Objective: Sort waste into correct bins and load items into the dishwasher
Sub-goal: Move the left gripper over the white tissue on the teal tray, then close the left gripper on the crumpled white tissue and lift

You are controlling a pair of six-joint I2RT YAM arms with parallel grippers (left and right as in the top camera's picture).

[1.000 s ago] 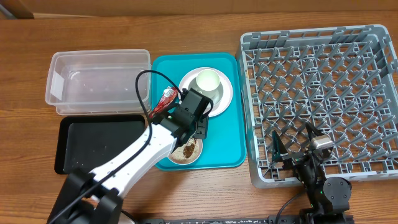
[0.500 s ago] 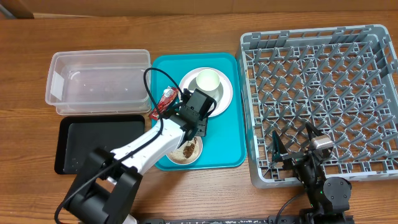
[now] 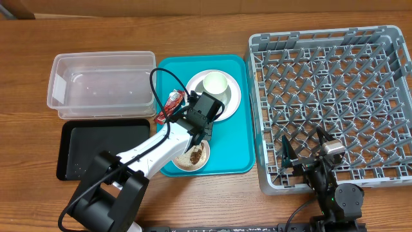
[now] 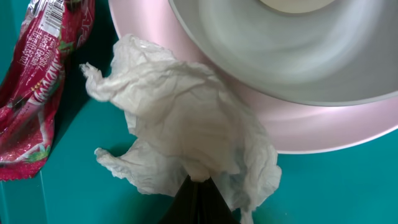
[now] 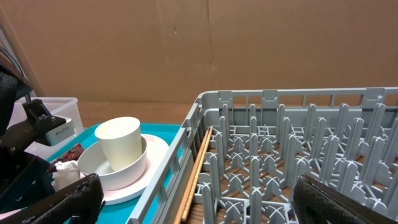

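Reaching across teal tray (image 3: 235, 154); left gripper (image 4: 199, 191) pinches napkin (image 4: 180, 124)

Reference point: the serving tray (image 3: 235, 145), at mid-table (image 3: 206, 26).

- On the serving tray, rear half: plate (image 3: 233, 98), with a bowl on it and a cup (image 3: 215, 83) leaning in the bowl.
- On the serving tray, front left corner: bowl (image 3: 187, 162), holding food scraps (image 3: 195, 154).
- Across the serving tray's left edge, level with the plate: wrapper (image 3: 170, 105).
- On the serving tray, between wrapper and plate: napkin (image 4: 186, 134), touching the plate's rim.
- Left of the serving tray, rear: tub (image 3: 103, 58), just beside it.
- Left of the serving tray, front: shallow tray (image 3: 103, 148), directly before the tub.
- Right of the serving tray: dish rack (image 3: 335, 96), just beside it.
- Inside the rack, along the wall facing the serving tray: two thin sticks (image 5: 196, 174).
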